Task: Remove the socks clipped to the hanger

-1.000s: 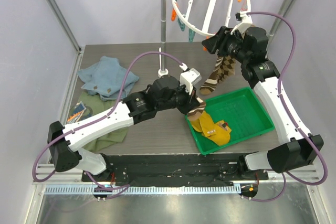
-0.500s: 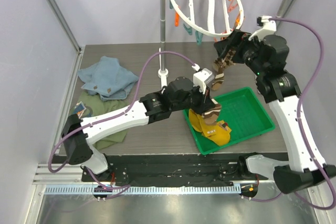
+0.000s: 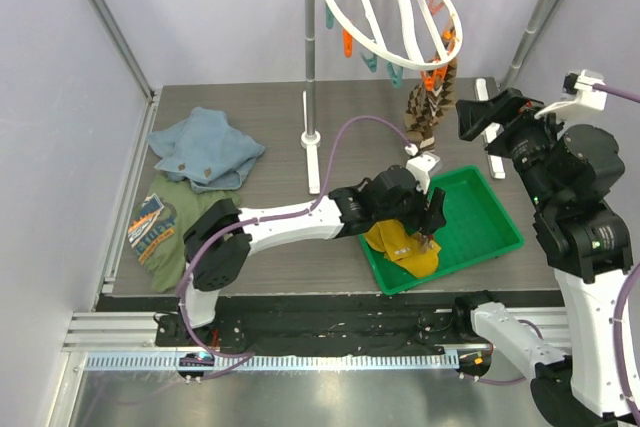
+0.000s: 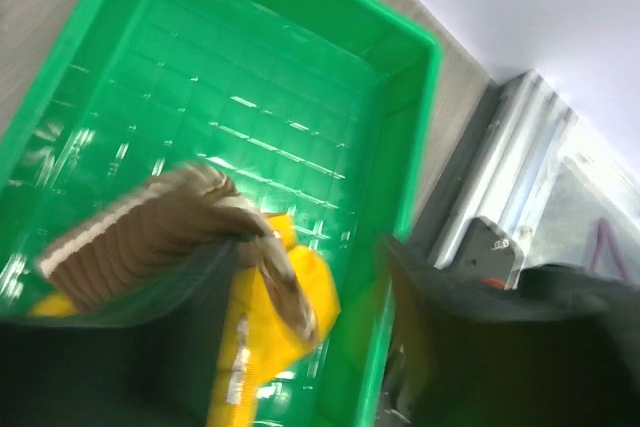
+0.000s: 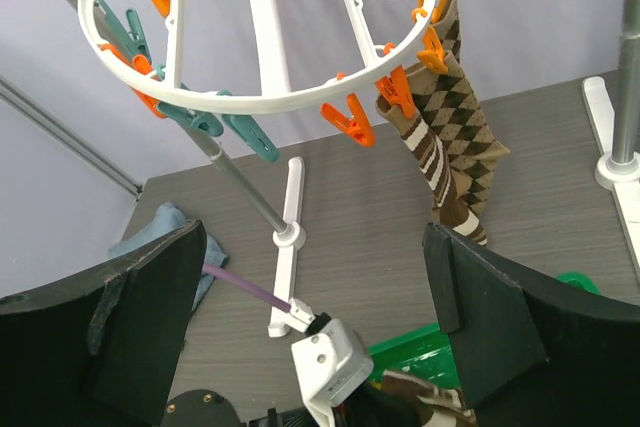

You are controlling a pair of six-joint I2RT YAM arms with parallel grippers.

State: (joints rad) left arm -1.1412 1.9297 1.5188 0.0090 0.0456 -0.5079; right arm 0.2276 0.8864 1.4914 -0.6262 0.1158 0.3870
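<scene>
The white round hanger (image 3: 395,17) with orange and teal clips hangs from the rail at the top. Two socks, one diamond-patterned (image 5: 465,117) and one brown-and-white striped (image 5: 430,162), are still clipped to its near edge (image 3: 425,107). My right gripper (image 3: 488,117) stands open to the right of them, touching nothing; its fingers (image 5: 490,307) frame the view. My left gripper (image 3: 428,219) is open low over the green tray (image 3: 490,209). A striped sock (image 4: 150,227) lies against its left finger, above a mustard-yellow sock (image 4: 270,317) in the tray.
The grey rail stand's post (image 3: 310,67) and white foot (image 3: 312,162) stand mid-table, with a second post (image 3: 530,17) at the back right. A blue cloth (image 3: 205,147) and an olive-green cloth (image 3: 160,227) lie at the left.
My left gripper has carried the striped sock right over the tray and opened. My right gripper has drawn back right from the hanging socks, opening fully. The hanger has swung.
</scene>
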